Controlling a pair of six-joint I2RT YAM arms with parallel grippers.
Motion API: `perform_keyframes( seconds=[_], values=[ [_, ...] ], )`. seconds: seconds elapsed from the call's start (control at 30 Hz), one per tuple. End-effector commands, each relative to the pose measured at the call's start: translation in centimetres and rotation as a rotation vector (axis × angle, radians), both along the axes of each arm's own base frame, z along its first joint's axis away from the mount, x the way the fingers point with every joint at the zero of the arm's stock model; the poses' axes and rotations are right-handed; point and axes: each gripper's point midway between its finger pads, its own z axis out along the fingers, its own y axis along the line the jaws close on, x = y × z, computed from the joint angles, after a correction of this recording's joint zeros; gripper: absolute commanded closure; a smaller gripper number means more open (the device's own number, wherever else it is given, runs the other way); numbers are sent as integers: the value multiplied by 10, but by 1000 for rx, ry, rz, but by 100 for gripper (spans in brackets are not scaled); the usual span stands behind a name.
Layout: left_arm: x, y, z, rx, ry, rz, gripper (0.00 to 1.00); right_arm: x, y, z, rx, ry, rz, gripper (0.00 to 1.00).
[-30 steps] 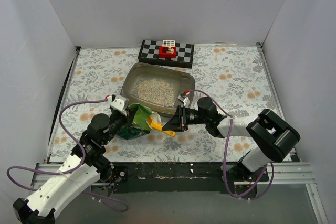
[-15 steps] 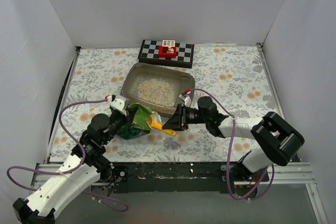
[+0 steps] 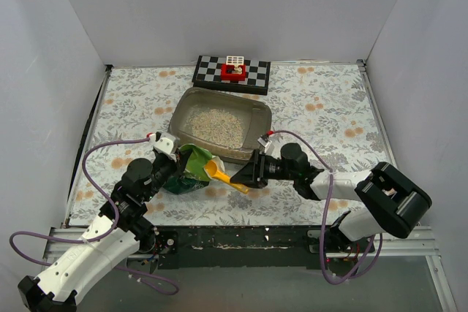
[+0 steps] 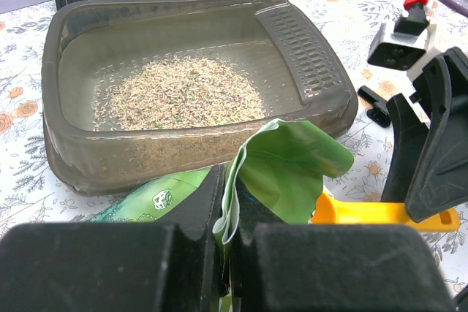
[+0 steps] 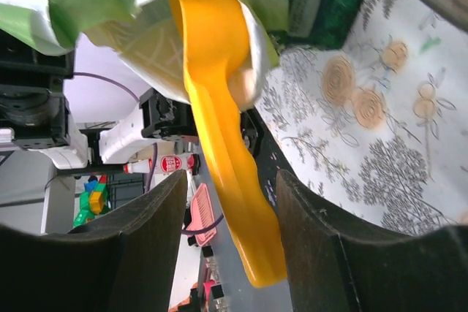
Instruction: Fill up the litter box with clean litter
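You are looking at the litter box (image 3: 180,110) sitting at mid-table, its long side running left to right. The clean litter (image 4: 179,93) is lying in a thin patch over the middle of its floor, with bare plastic showing around it, so I judge the filling is only partly done.

Just near of the box's near wall, the green bag (image 3: 191,169) is standing with its mouth held up. The left gripper (image 4: 228,213) is pinching the bag's edge between closed fingers.

The yellow scoop (image 5: 219,107) is resting with its bowl tucked in that mouth and its handle pointing right and near. The right gripper (image 3: 241,176) is straddling the handle with its jaws standing apart, not clamping it.

You are between scoops, as I read it. The next move is calling for a firm grip on the handle, a dig into the bag, then a level carry over the near wall before tipping.
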Motion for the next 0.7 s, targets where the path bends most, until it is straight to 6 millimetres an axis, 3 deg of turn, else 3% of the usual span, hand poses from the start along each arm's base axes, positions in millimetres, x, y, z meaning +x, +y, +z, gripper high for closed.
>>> perform_keyframes(
  seconds=[0.0, 0.23, 0.67],
  values=[
    [-3, -7, 10, -31, -25, -39, 100, -1, -7, 7, 56, -60, -50, 40],
    [-3, -7, 9, -30, -26, -39, 100, -4, -14, 4, 111, -36, -96, 39],
    [-3, -8, 8, -28, -22, -41, 100, -14, 7, 38, 324, -4, -105, 37]
  ],
)
